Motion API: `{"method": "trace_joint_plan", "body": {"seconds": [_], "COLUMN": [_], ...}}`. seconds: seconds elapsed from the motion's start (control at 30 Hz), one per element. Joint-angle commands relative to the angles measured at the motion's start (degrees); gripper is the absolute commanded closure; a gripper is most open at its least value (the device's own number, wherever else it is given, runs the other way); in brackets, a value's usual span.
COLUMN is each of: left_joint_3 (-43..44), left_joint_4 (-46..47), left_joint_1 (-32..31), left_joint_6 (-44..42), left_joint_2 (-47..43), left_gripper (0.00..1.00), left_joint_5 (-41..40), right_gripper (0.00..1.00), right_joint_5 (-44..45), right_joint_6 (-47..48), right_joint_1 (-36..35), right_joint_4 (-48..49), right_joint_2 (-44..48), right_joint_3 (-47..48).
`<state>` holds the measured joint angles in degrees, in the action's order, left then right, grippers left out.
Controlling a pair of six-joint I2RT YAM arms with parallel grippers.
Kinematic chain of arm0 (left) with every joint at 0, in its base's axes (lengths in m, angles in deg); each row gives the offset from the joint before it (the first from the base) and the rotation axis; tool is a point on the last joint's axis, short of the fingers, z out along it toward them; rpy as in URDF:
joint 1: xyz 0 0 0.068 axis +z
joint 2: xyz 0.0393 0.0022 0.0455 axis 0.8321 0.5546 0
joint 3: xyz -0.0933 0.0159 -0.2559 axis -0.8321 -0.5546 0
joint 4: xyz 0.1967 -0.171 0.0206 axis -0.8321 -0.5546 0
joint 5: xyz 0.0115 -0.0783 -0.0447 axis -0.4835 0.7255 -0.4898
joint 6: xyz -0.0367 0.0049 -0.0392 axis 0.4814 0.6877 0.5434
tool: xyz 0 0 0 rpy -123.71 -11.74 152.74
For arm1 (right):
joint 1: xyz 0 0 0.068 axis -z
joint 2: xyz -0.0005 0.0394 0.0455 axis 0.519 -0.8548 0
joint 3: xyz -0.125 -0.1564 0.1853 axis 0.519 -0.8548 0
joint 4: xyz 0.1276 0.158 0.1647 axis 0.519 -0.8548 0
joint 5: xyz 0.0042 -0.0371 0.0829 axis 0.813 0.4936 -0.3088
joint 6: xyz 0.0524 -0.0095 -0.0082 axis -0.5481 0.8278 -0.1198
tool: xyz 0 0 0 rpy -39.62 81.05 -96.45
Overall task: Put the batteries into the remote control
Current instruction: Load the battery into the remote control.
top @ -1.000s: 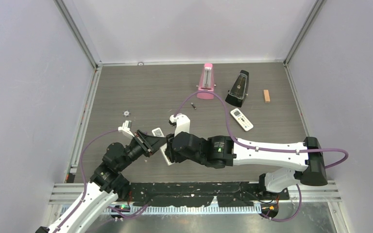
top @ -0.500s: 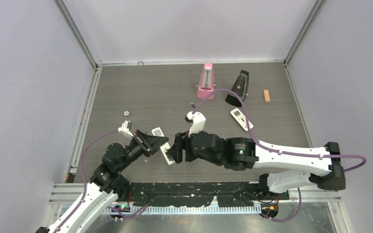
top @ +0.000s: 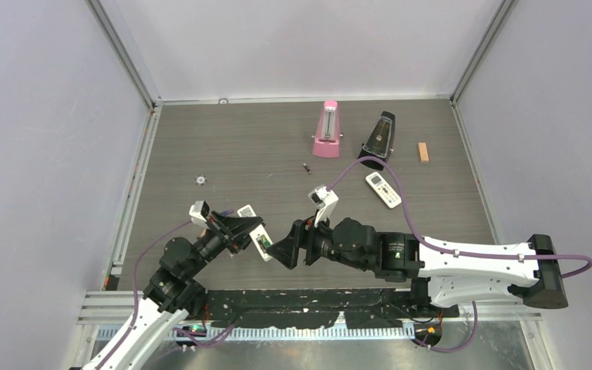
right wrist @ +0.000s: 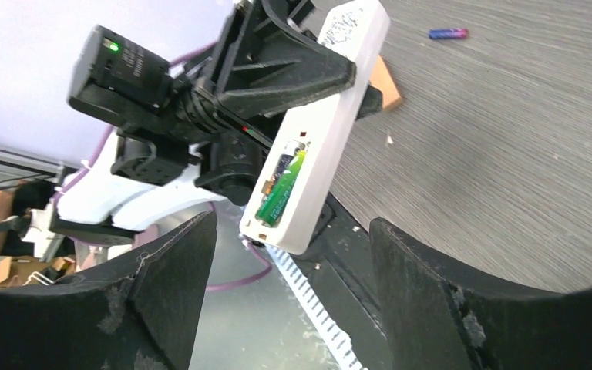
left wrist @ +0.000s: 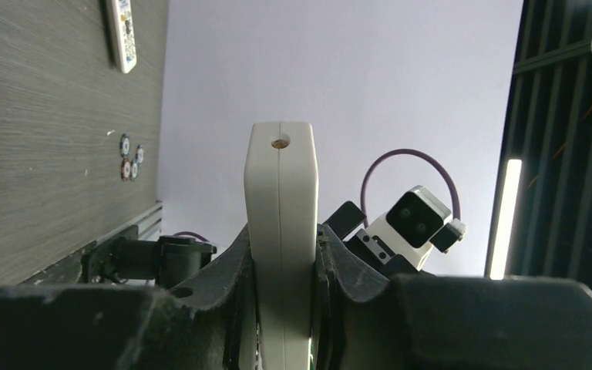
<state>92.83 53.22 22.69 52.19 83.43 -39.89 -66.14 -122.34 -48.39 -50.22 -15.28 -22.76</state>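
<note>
My left gripper [top: 243,230] is shut on the slim white remote control [top: 261,243] and holds it above the table near the front edge. In the left wrist view the remote [left wrist: 280,223] stands edge-on, clamped between the jaws. In the right wrist view its open battery compartment faces me, with a green battery [right wrist: 280,190] seated in the remote [right wrist: 327,123]. My right gripper [top: 287,251] is open and empty, just right of the remote without touching it; it also shows in the right wrist view [right wrist: 293,258]. A loose bluish-purple battery [right wrist: 448,33] lies on the table [top: 307,168].
A pink metronome [top: 326,129], a black metronome [top: 378,140] and an orange block [top: 423,152] stand at the back. The broader many-button remote [top: 383,190] lies right of centre and also shows in the left wrist view [left wrist: 121,35]. A small round part [top: 199,180] lies at left.
My right gripper has drawn back from the remote, to the right and toward the near edge, and stands open. My left gripper has risen slightly with the remote still held.
</note>
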Motion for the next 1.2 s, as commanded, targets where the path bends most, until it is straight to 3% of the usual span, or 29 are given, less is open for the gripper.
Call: {"method": "trace_joint_plan", "body": {"seconds": [0.0,0.23,0.53,1.17], "left_joint_3": [2.2,1.7,1.4,0.9], "left_joint_4": [-0.6,1.1,2.2,2.5], "left_joint_1": [0.0,0.0,0.0,0.0], "left_joint_6": [4.7,5.6,5.8,4.7], "left_joint_2": [-2.6,-2.8,-2.6,-3.6], "left_gripper": [1.00,1.00,1.00,1.00], "left_joint_5": [-1.2,-0.7,-0.6,-0.8], "right_gripper": [0.23,0.32,0.56,0.65], "right_joint_5": [-1.0,-0.5,0.2,0.2], "right_joint_6": [-0.5,-2.5,-3.6,-5.0], "right_joint_1": [-0.1,-0.2,-0.1,-0.1], "right_joint_4": [9.4,12.0,9.2,7.0], "right_joint_2": [1.1,0.7,-1.1,-4.5], "right_joint_3": [0.1,-1.0,0.1,2.1]}}
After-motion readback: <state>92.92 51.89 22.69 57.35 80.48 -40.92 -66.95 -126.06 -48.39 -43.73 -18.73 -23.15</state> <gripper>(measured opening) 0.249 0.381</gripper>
